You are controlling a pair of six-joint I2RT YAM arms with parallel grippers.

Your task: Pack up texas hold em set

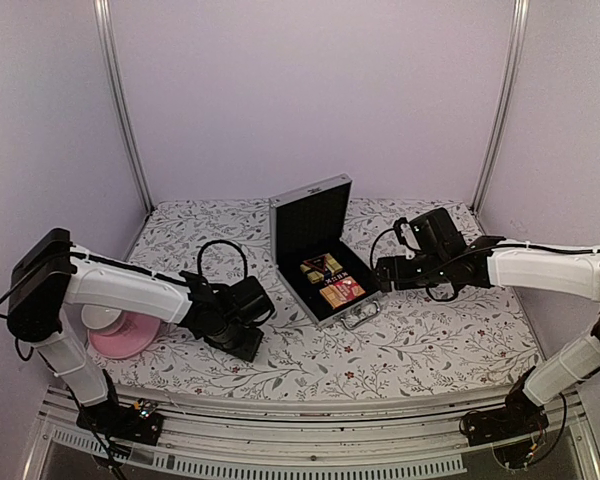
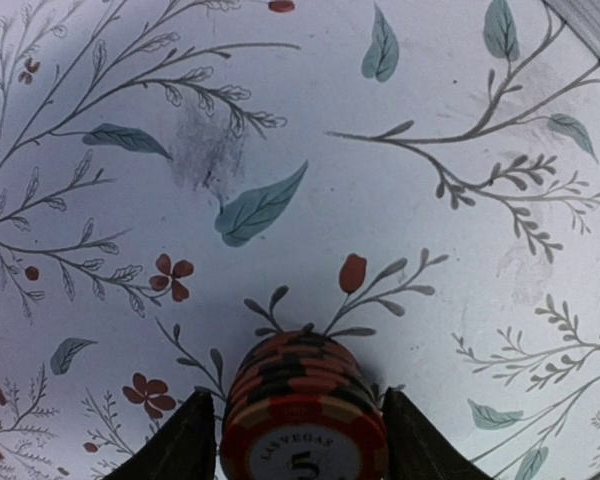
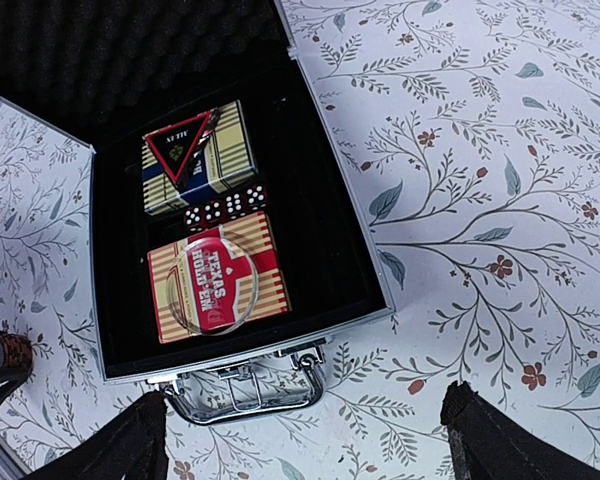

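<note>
The silver briefcase (image 1: 310,215) stands open mid-table, lid up, and its front rim (image 3: 240,346) and metal handle (image 3: 245,390) show in the right wrist view. In its black lining lie a yellow card pack with a red triangular token (image 3: 185,150), a row of dice (image 3: 225,207), and a red card pack under a clear round disc (image 3: 212,280). My right gripper (image 3: 310,450) is open wide just above and in front of the handle; it also shows in the top view (image 1: 378,275). My left gripper (image 2: 298,400) is closing on a stack of red-and-black poker chips (image 2: 300,385), low over the cloth left of the case (image 1: 248,345).
A pink plate with a white bowl (image 1: 115,335) sits at the near left under my left arm. The table wears a floral cloth (image 1: 430,340). Purple walls with metal posts close in the back and sides.
</note>
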